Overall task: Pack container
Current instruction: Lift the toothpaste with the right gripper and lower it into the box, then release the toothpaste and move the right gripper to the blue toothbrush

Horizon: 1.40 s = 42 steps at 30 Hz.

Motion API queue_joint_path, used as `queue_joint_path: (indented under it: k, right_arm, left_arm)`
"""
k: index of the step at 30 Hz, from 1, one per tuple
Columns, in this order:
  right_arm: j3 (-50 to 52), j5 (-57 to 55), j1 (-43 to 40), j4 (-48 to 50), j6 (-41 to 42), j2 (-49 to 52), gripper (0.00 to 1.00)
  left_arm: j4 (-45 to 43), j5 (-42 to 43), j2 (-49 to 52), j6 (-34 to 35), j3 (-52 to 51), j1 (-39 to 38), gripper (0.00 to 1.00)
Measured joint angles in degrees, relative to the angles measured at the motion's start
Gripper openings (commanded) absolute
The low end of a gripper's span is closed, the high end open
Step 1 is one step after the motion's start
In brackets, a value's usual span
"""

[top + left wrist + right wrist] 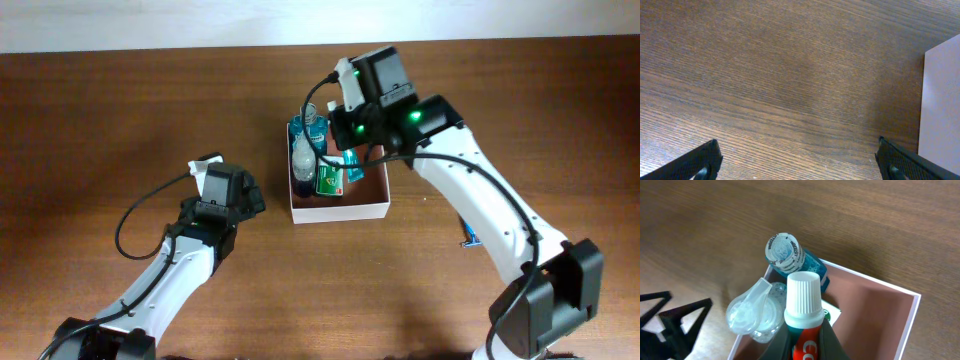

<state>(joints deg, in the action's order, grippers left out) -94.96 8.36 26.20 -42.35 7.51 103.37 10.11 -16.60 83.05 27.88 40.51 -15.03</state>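
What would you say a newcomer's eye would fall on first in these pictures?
The right gripper holds a white-capped toothpaste tube over the container, a white-walled box at mid-table already holding a blue bottle and a clear bottle. The left gripper hangs open over the wooden table left of the box.

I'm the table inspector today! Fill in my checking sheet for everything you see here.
Surface: brown wooden table, grain showing.
Job's things: white-walled container holds a blue bottle, a clear bottle and a green packet; a toothpaste tube is held over it.
Clutter: small blue thing beside the right arm, too hidden to name.
Grippers: left gripper open over wood; right gripper shut on the toothpaste tube.
Cables: black cable loops off the left arm; another runs along the right arm.
Surroundings: pale strip beyond the table's far edge.
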Motion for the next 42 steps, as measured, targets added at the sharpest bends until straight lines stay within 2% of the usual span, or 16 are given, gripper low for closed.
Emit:
queue_joint_path:
  k: [8,34,35,37,42]
  right_arm:
    - [0.0,-6.9,1.6,-0.1,0.3,4.7,0.09]
    - [1.5,-10.1,1.3,-3.3,6.1,8.1,0.08]
    - [1.6,-10.3,1.3,-3.3,6.1,8.2,0.1]
    - [1.6,-10.5,1.2,-3.3,6.0,8.3,0.31]
    - [1.6,-10.8,1.1,-3.3,6.2,8.3,0.39]
  left_arm:
    - [0.0,0.0,0.0,0.0,0.0,0.0,0.99]
    - [0.0,0.0,0.0,0.0,0.0,0.0,0.99]
    - [0.0,0.0,0.0,0.0,0.0,0.0,1.0]
    - [0.0,0.0,0.0,0.0,0.0,0.0,0.99]
    - [0.0,0.0,0.0,0.0,0.0,0.0,0.99]
